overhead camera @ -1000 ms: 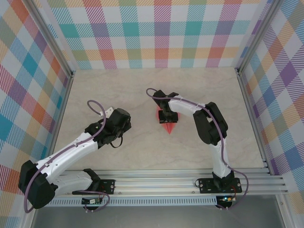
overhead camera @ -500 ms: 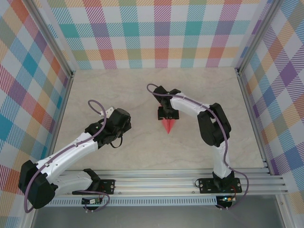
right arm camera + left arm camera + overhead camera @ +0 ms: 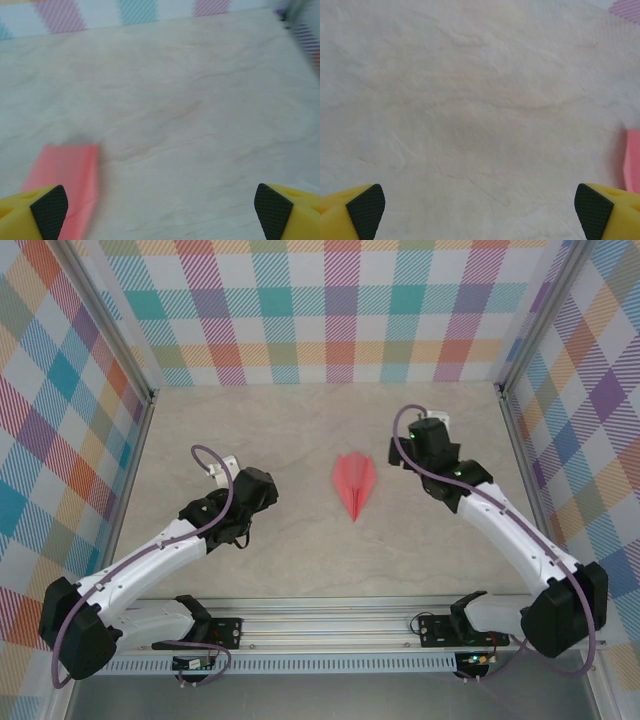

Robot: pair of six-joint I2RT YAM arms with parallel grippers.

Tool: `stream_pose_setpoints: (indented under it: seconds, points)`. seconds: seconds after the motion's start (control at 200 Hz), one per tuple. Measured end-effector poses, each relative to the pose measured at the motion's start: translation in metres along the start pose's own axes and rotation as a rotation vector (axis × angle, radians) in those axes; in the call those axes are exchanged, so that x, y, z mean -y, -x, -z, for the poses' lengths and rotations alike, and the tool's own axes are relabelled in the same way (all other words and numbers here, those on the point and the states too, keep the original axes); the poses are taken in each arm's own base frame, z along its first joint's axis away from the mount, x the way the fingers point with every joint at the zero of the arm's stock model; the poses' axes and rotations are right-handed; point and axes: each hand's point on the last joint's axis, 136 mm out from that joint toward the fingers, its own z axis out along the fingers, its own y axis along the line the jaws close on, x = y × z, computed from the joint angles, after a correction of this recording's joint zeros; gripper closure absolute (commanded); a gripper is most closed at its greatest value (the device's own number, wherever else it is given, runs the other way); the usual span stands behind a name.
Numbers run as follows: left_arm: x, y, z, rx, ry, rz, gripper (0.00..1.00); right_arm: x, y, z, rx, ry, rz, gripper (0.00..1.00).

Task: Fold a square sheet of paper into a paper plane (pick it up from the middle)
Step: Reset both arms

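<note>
Midway across the table (image 3: 250,430), between my two arms, lies the plane (image 3: 354,485). It is a salmon-pink dart resting flat, with its long narrow point toward my bases and its blunter end toward the back wall (image 3: 340,310). A centre crease runs along its length. Nothing touches it.

My left gripper (image 3: 255,495) hovers well to the plane's left, and my right gripper (image 3: 412,445) is near it on the right and a little farther back. Both are apart from the paper.

Left wrist view: my left gripper (image 3: 480,210) has its jaws spread wide. The yellow fingers with black textured pads (image 3: 366,206) sit at the two lower corners, with bare table between them and nothing held. A strip of the plane (image 3: 633,160) shows at the right edge, just above the right-hand pad.

Right wrist view: my right gripper (image 3: 160,207) is likewise spread wide and holds nothing. Its pads (image 3: 272,209) stand in the lower corners. The plane (image 3: 65,170) appears blurred at lower left, partly behind the left-hand finger, with clear marbled surface across the rest of the gap.

The surface is pale beige with faint veining. Checked walls in pastel colours enclose it at the back and on both sides. An aluminium rail (image 3: 330,625) at the near edge carries both bases.
</note>
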Motion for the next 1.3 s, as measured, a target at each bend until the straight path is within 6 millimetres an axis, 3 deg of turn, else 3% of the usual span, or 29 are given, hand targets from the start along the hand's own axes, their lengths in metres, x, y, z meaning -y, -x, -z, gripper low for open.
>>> stream_pose_setpoints:
  seconds: [0.085,0.17,0.29,0.405,0.515,0.615,0.73,0.855,0.955,1.155,1.3]
  points:
    - [-0.013,0.013,-0.006,0.062,0.075,-0.055,0.0,0.046,-0.029,-0.028,-0.044,-0.134,0.01,0.0]
    - [-0.032,0.025,-0.015,0.11,0.174,-0.1,0.0,0.073,-0.062,-0.053,-0.114,-0.198,0.031,0.0]
    - [-0.069,0.029,-0.031,0.158,0.301,-0.139,0.0,0.091,-0.101,-0.077,-0.164,-0.192,0.017,0.0]
    - [-0.101,0.022,-0.047,0.164,0.385,-0.177,0.0,0.093,-0.122,-0.096,-0.165,-0.145,0.026,0.0]
    - [-0.116,0.012,-0.067,0.166,0.393,-0.209,0.0,0.076,-0.118,-0.112,-0.095,-0.051,0.064,0.0]
    - [-0.112,-0.006,-0.089,0.17,0.335,-0.253,0.0,0.063,-0.11,-0.123,-0.029,0.053,0.07,0.0]
    - [-0.105,-0.025,-0.113,0.156,0.262,-0.301,0.0,0.066,-0.104,-0.121,0.078,0.149,0.043,0.0]
    - [-0.084,-0.013,-0.125,0.209,0.148,-0.335,0.0,0.062,-0.119,-0.119,0.081,0.204,0.048,0.0]
    - [-0.073,-0.005,-0.132,0.267,0.063,-0.328,0.0,0.059,-0.113,-0.119,0.105,0.215,0.048,0.0]
    - [-0.09,-0.006,-0.157,0.225,0.006,-0.271,0.0,0.058,-0.101,-0.118,0.148,0.218,0.047,0.0]
    - [-0.092,-0.001,-0.161,0.22,-0.02,-0.236,0.0,0.058,-0.099,-0.118,0.156,0.219,0.047,0.0]
